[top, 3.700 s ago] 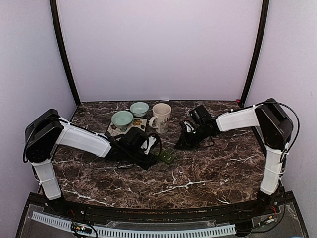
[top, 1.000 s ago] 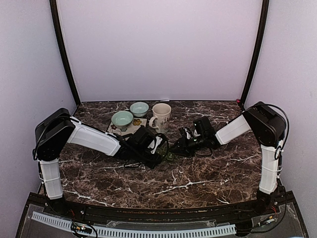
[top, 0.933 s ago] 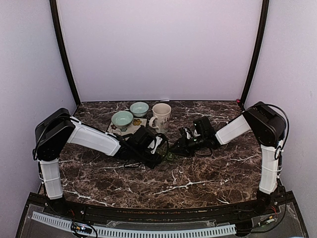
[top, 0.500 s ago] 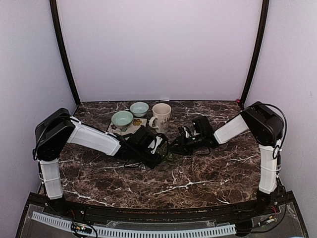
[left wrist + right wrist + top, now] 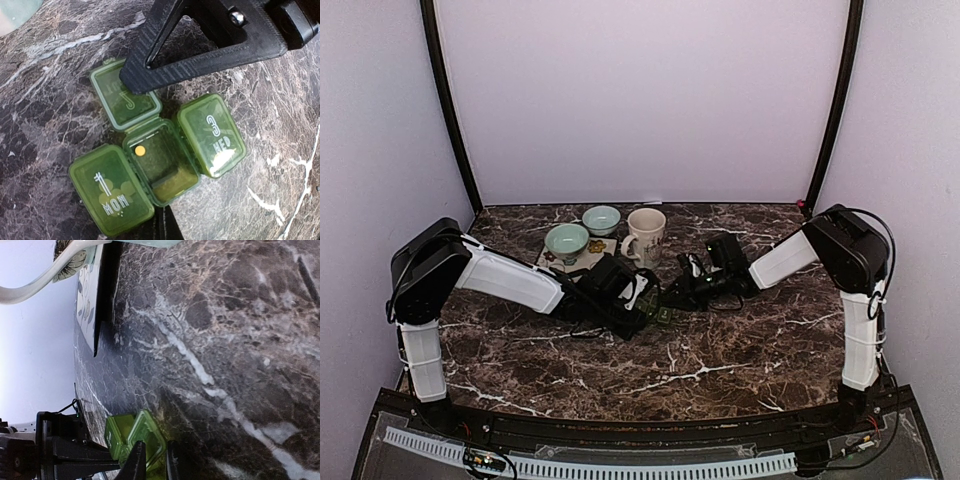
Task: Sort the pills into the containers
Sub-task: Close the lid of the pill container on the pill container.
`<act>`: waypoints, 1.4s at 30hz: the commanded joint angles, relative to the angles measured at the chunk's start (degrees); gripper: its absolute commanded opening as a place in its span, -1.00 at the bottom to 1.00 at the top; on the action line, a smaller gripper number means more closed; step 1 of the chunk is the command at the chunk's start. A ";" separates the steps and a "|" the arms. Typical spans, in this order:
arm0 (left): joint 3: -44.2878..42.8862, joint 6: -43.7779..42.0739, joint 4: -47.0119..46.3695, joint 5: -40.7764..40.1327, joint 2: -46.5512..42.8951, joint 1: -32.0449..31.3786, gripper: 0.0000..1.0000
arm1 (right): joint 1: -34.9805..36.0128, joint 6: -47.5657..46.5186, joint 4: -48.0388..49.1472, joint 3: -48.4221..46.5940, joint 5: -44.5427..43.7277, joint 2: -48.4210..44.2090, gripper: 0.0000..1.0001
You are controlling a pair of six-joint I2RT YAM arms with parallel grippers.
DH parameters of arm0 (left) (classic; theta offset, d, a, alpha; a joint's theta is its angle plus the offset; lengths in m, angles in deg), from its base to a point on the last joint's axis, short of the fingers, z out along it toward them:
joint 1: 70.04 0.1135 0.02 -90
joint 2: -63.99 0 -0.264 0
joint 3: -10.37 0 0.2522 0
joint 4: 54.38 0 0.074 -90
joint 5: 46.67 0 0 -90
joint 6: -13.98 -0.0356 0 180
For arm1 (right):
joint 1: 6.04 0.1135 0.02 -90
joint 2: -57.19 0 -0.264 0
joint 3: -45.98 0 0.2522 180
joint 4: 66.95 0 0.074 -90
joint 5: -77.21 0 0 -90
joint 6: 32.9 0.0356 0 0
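Note:
A green pill organizer point(image 5: 210, 132) lies on the marble table point(image 5: 740, 340). Its MON and WED boxes are closed. The middle box stands open with one yellow pill point(image 5: 140, 150) inside. Its flipped-back lid point(image 5: 117, 102) lies under a black finger of my right gripper point(image 5: 155, 462), whose fingers are closing at the lid point(image 5: 150, 432) edge. My left gripper point(image 5: 165, 227) is shut, its tips closed on the organizer's near edge. From above, both grippers meet at the organizer point(image 5: 663, 316), the left gripper point(image 5: 648, 303) beside the right gripper point(image 5: 673, 297).
Two pale green bowls point(image 5: 566, 240) point(image 5: 601, 218) and a white mug point(image 5: 645, 235) stand at the back. A patterned tile point(image 5: 595, 247) lies between them. The mug's handle point(image 5: 45, 280) shows in the right wrist view.
My right gripper slid left to the organizer and opened a little at the open lid. The left arm moved right to the organizer earlier and has stayed still for the last second.

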 commanded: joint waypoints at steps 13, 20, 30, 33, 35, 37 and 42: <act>-2.32 -0.90 3.05 -0.85 0.56 0.66 -1.00 | 0.09 -13.73 -5.81 -1.02 -6.37 -4.70 -0.84; -2.78 -0.74 2.71 -0.63 0.76 0.94 -1.00 | 1.12 -16.12 -5.86 0.23 -7.78 -7.13 -0.84; -3.11 -0.28 2.26 -0.47 1.19 1.03 -1.00 | 3.18 -19.90 -7.88 1.58 -9.53 -8.95 -0.80; -3.43 -0.34 2.33 -0.49 1.35 1.03 -1.00 | 3.62 -20.47 -8.13 2.00 -10.12 -9.34 -0.78; -3.55 -0.39 2.39 -0.58 1.37 1.03 -1.00 | 3.85 -20.89 -8.16 2.23 -10.62 -9.65 -0.76; -3.66 -0.46 2.49 -0.67 1.33 1.03 -1.00 | 4.12 -21.44 -8.50 2.40 -11.19 -10.12 -0.72; -3.84 -0.57 2.61 -0.76 1.37 1.11 -1.00 | 4.77 -22.78 -9.11 2.88 -12.75 -11.69 -0.58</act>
